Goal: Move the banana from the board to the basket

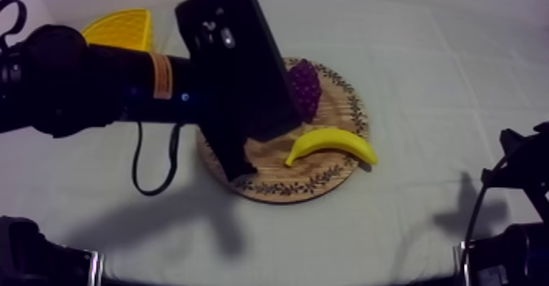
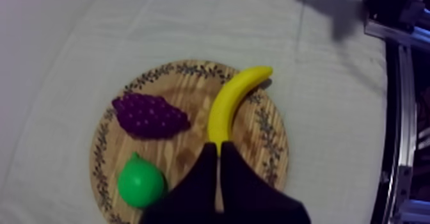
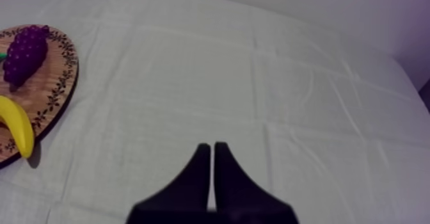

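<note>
The yellow banana [image 1: 331, 145] lies on the right part of the round wooden board [image 1: 327, 179]. My left arm reaches over the board from the upper left, its gripper [image 1: 238, 168] above the board's left part. In the left wrist view its fingers lie together as a narrow wedge [image 2: 217, 151], shut on nothing, their tip just short of the banana's [image 2: 230, 102] near end. The yellow basket [image 1: 122, 29] stands at the far left, partly behind my left arm. My right gripper [image 3: 212, 148] is shut over bare cloth, well to the right of the board [image 3: 54, 86] and banana [image 3: 18, 125].
A bunch of purple grapes [image 2: 150, 116] and a green pear [image 2: 141, 182] share the board [image 2: 185, 89] beside the banana. My right arm [image 1: 519, 224] rests at the lower right edge. Open cloth stretches right of the board.
</note>
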Available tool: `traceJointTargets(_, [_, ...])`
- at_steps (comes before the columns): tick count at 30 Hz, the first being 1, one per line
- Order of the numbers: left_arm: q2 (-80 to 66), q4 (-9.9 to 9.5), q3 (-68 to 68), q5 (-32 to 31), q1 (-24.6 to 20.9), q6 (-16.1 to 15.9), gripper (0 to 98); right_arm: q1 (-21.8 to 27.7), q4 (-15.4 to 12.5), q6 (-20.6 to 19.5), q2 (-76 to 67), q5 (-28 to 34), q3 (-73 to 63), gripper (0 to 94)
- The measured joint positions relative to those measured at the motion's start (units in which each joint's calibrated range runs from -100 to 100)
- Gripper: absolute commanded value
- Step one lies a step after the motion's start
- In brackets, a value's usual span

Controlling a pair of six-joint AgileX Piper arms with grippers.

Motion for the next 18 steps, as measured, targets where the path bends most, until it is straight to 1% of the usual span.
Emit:
traceJointTargets(1, [0.12,0.0,0.26,0.21,-0.01,0.11,5.2,0.0,0.0,0.0,0.0,0.0,0.0,0.3])
traceJointTargets(2, [0.14,0.0,0.46,0.11,0.05,0.18,13.5,0.0,0.0,0.0,0.0,0.0,0.0,0.3])
traceJointTargets(3, [0.14,0.0,0.73,-0.05,0.08,0.3,26.3,0.0,0.0,0.0,0.0,0.0,0.0,0.3])
traceJointTargets(4, [0.19,-0.05,1.06,-0.35,0.14,0.43,41.9,0.0,0.0,0.0,0.0,0.0,0.0,0.3])
traceJointTargets(5, [0.33,-0.29,1.38,-0.53,0.19,0.68,54.3,0.0,0.0,0.0,0.0,0.0,0.0,0.3])
traceJointTargets(6, [0.42,-0.66,1.55,-0.15,0.35,0.98,62.6,0.0,0.0,0.0,0.0,0.0,0.0,0.3])
traceJointTargets(7, [0.42,-1.37,1.34,0.57,0.56,1.5,68.2,0.0,0.0,0.0,0.0,0.0,0.0,0.3])
traceJointTargets(8, [0.42,-1.98,0.8,1.38,0.73,2.1,71.6,0.0,0.0,0.0,0.0,0.0,0.0,0.3])
traceJointTargets(10, [0.42,-2.88,0.07,2.78,0.77,3.27,74.3,0.0,0.0,0.0,0.0,0.0,0.0,0.3])
traceJointTargets(12, [0.48,-2.93,-0.4,3.66,0.37,4.34,74.2,0.0,0.0,0.0,0.0,0.0,0.0,0.3])
traceJointTargets(14, [0.48,-3.21,0.03,3.14,0.37,4.91,74.1,0.0,0.0,0.0,0.0,0.0,0.0,0.3])
traceJointTargets(18, [1.44,-3.27,0.77,1.83,0.35,5.02,74.4,0.0,0.0,0.0,0.0,0.0,0.0,0.3])
